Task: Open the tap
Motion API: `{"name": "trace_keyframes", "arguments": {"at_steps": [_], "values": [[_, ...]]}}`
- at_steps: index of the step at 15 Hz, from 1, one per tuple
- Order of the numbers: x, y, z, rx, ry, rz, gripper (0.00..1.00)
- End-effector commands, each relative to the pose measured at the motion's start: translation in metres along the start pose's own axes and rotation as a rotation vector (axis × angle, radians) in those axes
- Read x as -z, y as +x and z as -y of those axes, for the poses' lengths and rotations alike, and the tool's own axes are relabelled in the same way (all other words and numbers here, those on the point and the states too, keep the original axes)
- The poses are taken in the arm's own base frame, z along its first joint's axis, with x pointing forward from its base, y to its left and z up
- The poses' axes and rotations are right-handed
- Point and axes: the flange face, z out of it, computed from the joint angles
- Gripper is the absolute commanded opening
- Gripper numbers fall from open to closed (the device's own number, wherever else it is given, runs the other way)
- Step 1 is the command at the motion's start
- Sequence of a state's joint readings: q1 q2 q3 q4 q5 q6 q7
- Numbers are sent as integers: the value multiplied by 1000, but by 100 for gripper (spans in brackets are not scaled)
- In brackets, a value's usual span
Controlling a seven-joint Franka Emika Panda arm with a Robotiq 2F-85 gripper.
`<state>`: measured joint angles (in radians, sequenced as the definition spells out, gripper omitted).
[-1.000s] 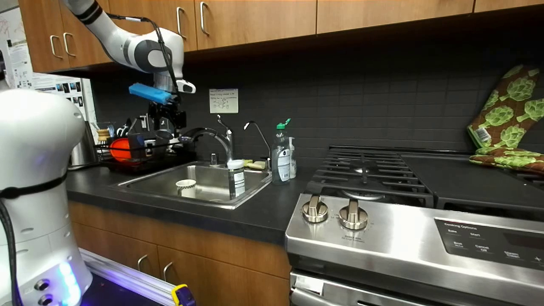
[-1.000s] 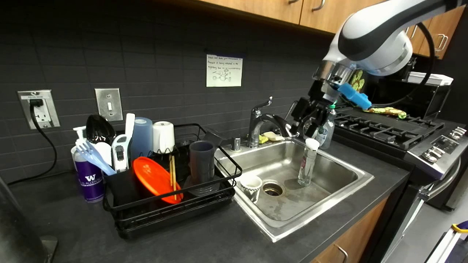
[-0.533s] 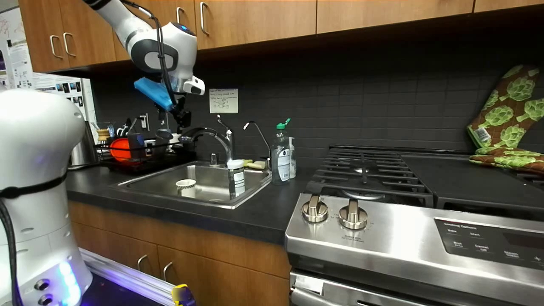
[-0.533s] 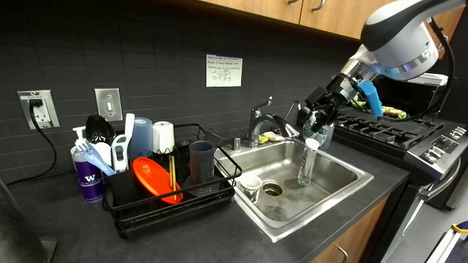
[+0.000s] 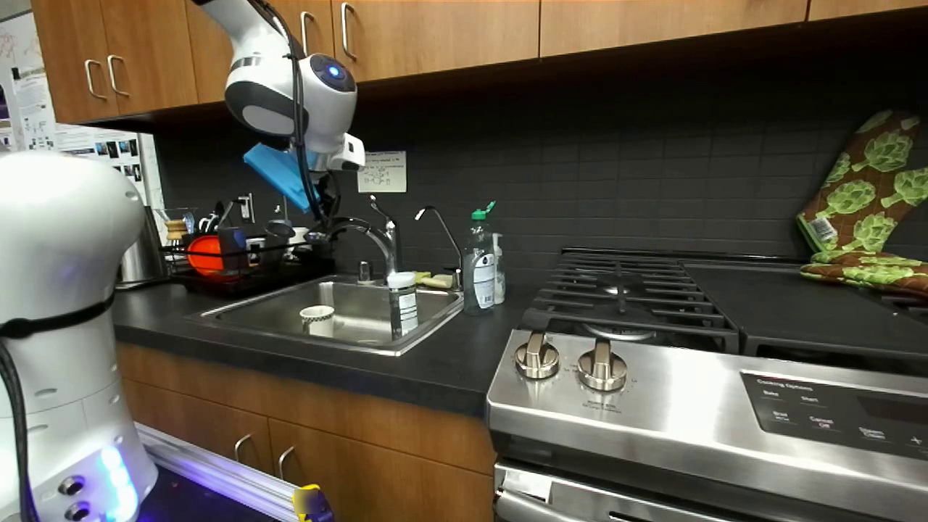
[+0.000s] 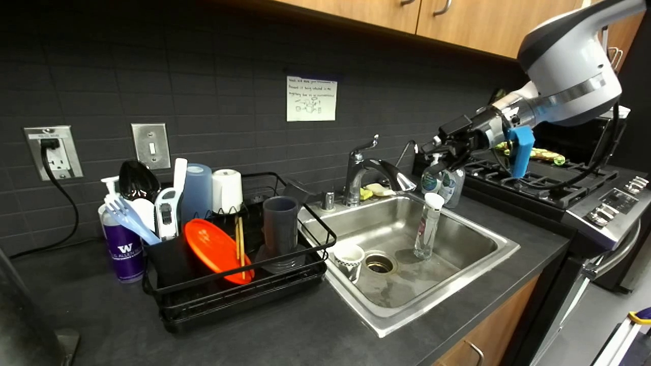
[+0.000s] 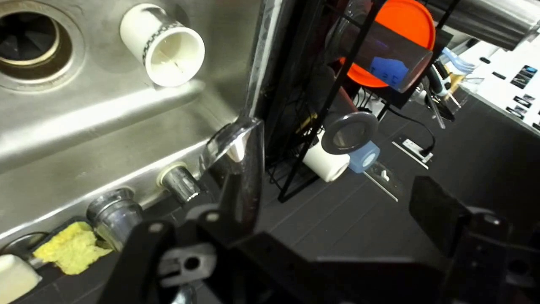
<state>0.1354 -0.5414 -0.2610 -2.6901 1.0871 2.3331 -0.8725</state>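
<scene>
Tap (image 6: 376,164): dark silver, plain
Gripper (image 7: 328,185): black
Arm (image 6: 574,76): white, dark grey patches
Wrist block (image 6: 522,151): blue
Cup (image 7: 160,44): white, black checkered band
Sink (image 6: 402,282): silver
Sink bottle (image 6: 427,227): clear, white cap
Detergent (image 5: 478,267): clear, green cap, pale label
Plate (image 6: 212,246): orange-red
Sponge (image 7: 69,249): yellow
Lettered bottle (image 6: 123,251): purple, white lettering
Mitts (image 5: 870,190): brown, green artichoke print
Knobs (image 5: 536,358): silver
Cabinets (image 5: 435,36): brown wood grain
Wall (image 5: 616,167): dark grey tile grid
Counter (image 6: 285,335): dark grey
Note (image 6: 311,98): off-white, dark handwriting
</scene>
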Motion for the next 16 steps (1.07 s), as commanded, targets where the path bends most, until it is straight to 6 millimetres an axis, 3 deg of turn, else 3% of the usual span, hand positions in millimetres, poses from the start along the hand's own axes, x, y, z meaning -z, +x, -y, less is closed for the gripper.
{"name": "trace_keyframes", "arguments": {"at_steps": [1, 2, 3, 4, 14, 16], "values": [[-3, 4, -10, 63, 35, -81, 100], [-4, 5, -12, 75, 46, -102, 100], [-7, 6, -14, 85, 54, -119, 92], [-9, 6, -17, 91, 60, -137, 74], [-32, 22, -33, 153, 52, -339, 1], [-37, 29, -34, 164, 35, -363, 0]]}}
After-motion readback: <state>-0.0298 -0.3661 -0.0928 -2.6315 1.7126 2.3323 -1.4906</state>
